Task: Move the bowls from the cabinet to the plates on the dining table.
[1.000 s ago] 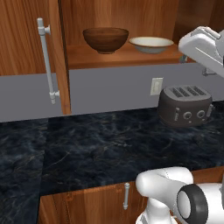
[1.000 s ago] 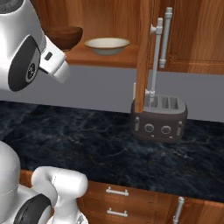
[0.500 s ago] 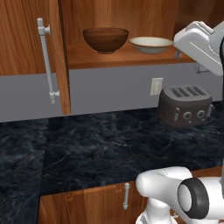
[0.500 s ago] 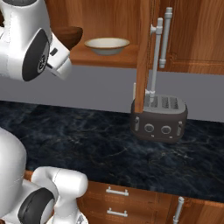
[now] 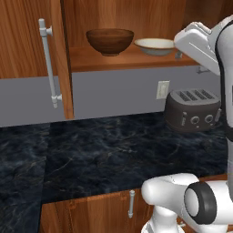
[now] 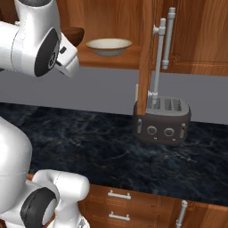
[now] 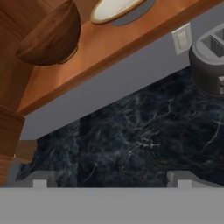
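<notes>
The cabinet (image 5: 27, 41) stands open. On its wooden shelf (image 5: 127, 61) sit the two bowls: a deep dark-brown wooden one (image 5: 109, 41) on the left and a shallow cream one (image 5: 156, 45) to its right. The arm's white hand (image 5: 196, 42) hangs just right of the shelf, at about bowl height and apart from both bowls. In the hand view my gripper (image 7: 111, 181) is open and empty, with the brown bowl (image 7: 50, 37) and cream bowl (image 7: 114, 8) above it. From the right base, the arm hides part of the brown bowl (image 6: 73, 34). The plates and the dining table are out of view.
A dark toaster (image 5: 193, 109) stands on the black marble counter (image 5: 113, 150) below and right of the shelf, next to a wall outlet (image 5: 162, 89). An open door's edge with its silver handle (image 6: 158, 58) hangs right of the cream bowl (image 6: 109, 46). Drawers (image 6: 118, 205) sit under the counter.
The hand has drifted a little toward the shelf and the bowls. The gripper has stayed open, and the bowls have not moved.
</notes>
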### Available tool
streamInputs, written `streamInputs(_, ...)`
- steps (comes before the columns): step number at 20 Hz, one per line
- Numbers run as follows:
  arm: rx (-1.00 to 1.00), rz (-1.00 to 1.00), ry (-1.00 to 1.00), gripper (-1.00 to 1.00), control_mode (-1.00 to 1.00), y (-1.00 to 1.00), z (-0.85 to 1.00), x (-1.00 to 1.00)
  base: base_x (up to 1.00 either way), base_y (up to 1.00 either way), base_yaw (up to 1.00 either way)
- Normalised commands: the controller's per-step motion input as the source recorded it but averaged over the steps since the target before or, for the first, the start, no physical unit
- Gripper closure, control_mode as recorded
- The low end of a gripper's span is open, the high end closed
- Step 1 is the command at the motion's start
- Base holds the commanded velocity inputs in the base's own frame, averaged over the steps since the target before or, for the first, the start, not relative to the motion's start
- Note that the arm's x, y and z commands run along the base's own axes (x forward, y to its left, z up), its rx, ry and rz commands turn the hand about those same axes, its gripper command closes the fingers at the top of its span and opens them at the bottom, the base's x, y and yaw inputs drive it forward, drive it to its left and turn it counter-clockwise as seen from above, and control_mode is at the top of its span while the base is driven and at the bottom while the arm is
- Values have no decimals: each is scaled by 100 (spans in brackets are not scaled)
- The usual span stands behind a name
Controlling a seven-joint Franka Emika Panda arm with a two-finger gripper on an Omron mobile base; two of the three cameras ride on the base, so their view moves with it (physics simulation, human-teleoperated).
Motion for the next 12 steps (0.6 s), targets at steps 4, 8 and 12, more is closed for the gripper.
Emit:
streamInputs(4, 0, -1, -6, -100, -100, 0, -30, 31, 0, 0, 0)
streamInputs(8, 0, -2, 0, -100, -100, 7, 11, 25, 0, 0, 0)
streamInputs(12, 0, -3, 0, -100, -100, 14, 29, 22, 0, 0, 0)
